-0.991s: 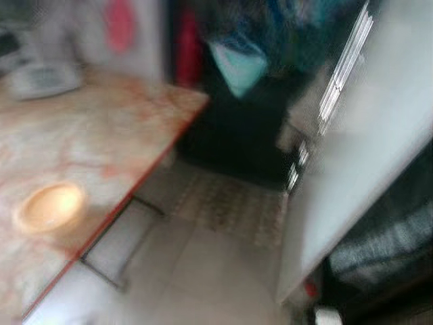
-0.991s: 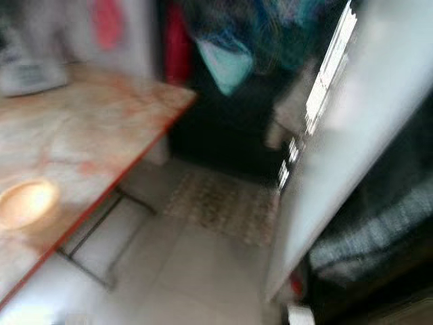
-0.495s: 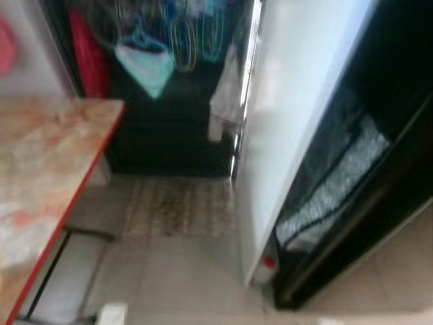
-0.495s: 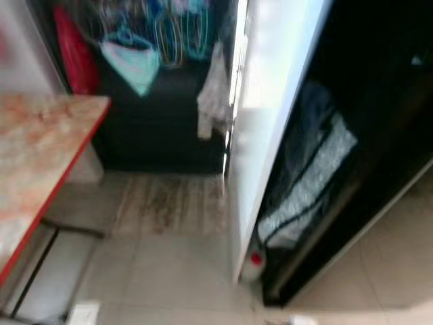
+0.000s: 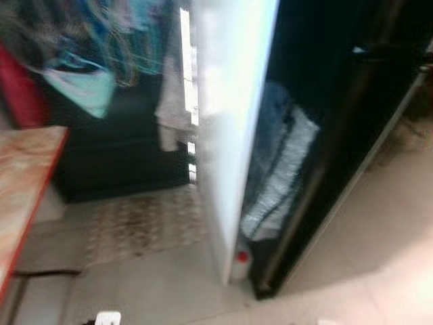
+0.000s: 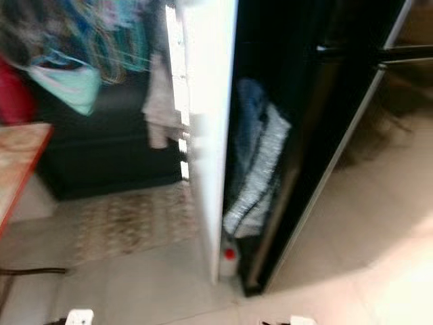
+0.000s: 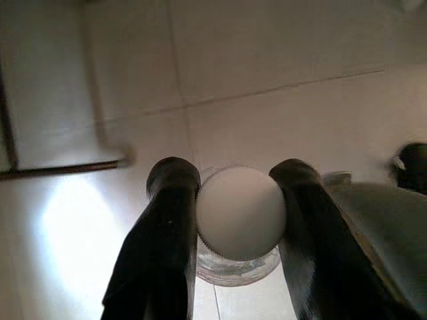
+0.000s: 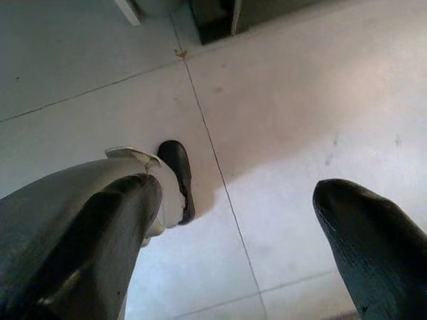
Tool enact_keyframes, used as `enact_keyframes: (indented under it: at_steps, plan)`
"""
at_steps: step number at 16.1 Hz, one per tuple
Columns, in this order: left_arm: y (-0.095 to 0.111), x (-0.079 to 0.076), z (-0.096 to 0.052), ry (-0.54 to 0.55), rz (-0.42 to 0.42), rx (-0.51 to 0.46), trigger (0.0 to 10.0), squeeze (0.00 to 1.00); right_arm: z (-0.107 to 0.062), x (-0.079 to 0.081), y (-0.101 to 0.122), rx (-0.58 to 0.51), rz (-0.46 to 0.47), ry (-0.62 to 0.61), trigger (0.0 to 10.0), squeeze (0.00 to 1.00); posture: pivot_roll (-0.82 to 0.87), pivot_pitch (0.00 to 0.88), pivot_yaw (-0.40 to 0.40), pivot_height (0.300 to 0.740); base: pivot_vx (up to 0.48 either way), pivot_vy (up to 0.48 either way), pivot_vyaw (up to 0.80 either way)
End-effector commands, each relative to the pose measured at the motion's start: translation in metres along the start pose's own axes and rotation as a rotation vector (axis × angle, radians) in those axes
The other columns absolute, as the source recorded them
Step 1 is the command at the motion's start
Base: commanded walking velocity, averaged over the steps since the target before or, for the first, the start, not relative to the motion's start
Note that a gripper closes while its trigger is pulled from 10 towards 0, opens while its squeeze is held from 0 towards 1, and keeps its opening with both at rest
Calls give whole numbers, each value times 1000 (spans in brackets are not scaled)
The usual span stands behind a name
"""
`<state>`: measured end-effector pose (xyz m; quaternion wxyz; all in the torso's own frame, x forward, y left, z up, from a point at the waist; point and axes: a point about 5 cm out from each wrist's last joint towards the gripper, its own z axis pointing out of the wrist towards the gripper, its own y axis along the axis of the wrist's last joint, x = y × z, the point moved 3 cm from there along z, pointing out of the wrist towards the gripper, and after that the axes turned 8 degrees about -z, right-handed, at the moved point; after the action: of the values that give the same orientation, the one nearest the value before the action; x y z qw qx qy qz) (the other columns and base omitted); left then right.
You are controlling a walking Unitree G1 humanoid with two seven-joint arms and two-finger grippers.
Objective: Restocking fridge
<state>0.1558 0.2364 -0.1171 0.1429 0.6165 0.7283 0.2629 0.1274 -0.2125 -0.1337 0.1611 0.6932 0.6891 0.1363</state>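
Head views, blurred: I see the fridge [image 5: 325, 135] with its glossy door [image 5: 230, 135] shut, tabletop [image 5: 20, 176] at left. Left wrist: my left hand [image 7: 237, 200] pinches a white-capped jar [image 7: 240, 213] above the floor [image 7: 267, 80]. Right wrist: my right hand [image 8: 233, 220] hangs spread.

No legible text anywhere

Left tool [image 7: 240, 200]: two long, rounded black fingers [image 7: 167, 227]. Right tool [image 8: 233, 220]: black, finely textured fingers [image 8: 373, 233]; grey-silver leg with black foot [image 8: 179, 175].
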Motion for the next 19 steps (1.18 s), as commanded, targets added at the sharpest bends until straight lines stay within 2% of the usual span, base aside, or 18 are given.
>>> enact_keyframes:
  at_steps: [1,4,19]
  plan:
    - [-2,-1,0,2,4,9,10000,0,0,-3,2,-7,2,-11,10000,0,18,0,-14,740,0,0,-800]
    - [-4,-2,-1,0,2,12,10000,0,0,-4,2,-9,3,-14,10000,0,16,0,-15,740,0,0,-800]
    - [-5,-3,-1,7,-15,14,10000,0,0,-5,5,-32,6,-15,10000,0,31,0,-25,740,0,0,0]
